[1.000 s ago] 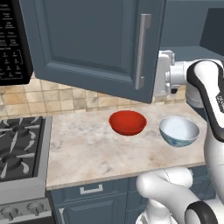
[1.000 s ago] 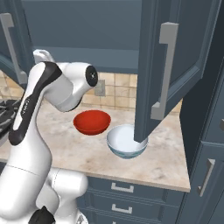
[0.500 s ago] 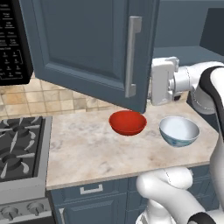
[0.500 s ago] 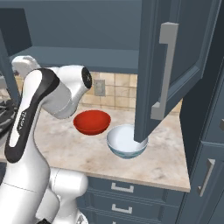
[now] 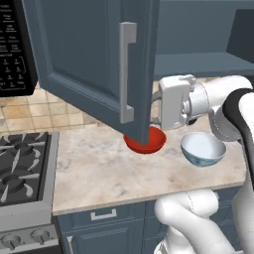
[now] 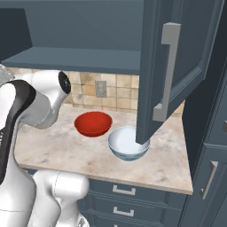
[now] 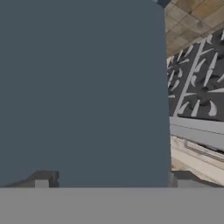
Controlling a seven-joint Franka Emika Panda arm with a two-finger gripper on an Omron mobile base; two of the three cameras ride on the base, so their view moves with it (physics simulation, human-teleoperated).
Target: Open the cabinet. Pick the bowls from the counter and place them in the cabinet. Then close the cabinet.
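Observation:
The cabinet's left door [image 5: 89, 64] stands swung far out over the counter [image 5: 99, 168], its silver handle [image 5: 127, 72] facing me. My white hand [image 5: 173, 101] sits just behind that door's free edge. My gripper [image 7: 112, 180] is open, and the door's plain inner face [image 7: 83, 87] lies close in front of the fingertips [image 7: 41, 179]. The red bowl [image 5: 149, 142] [image 6: 93, 124] rests on the counter, partly hidden by the door. To its right stands the white bowl [image 5: 202, 149] [image 6: 126, 144]. The right door [image 6: 177, 66] is open too, and the inner shelf [image 6: 75, 60] is bare.
A black gas stove [image 5: 20, 163] [image 7: 197, 87] adjoins the counter's left end, with a microwave [image 5: 12, 49] above it. Blue base drawers [image 5: 104, 216] run below the counter. A wall outlet [image 6: 101, 88] sits on the tiled backsplash. A tall cabinet [image 6: 208, 168] bounds the right side.
The left door has swung further open, toward the stove side. My hand has followed it leftward behind its edge. The bowls and the right door have not moved.

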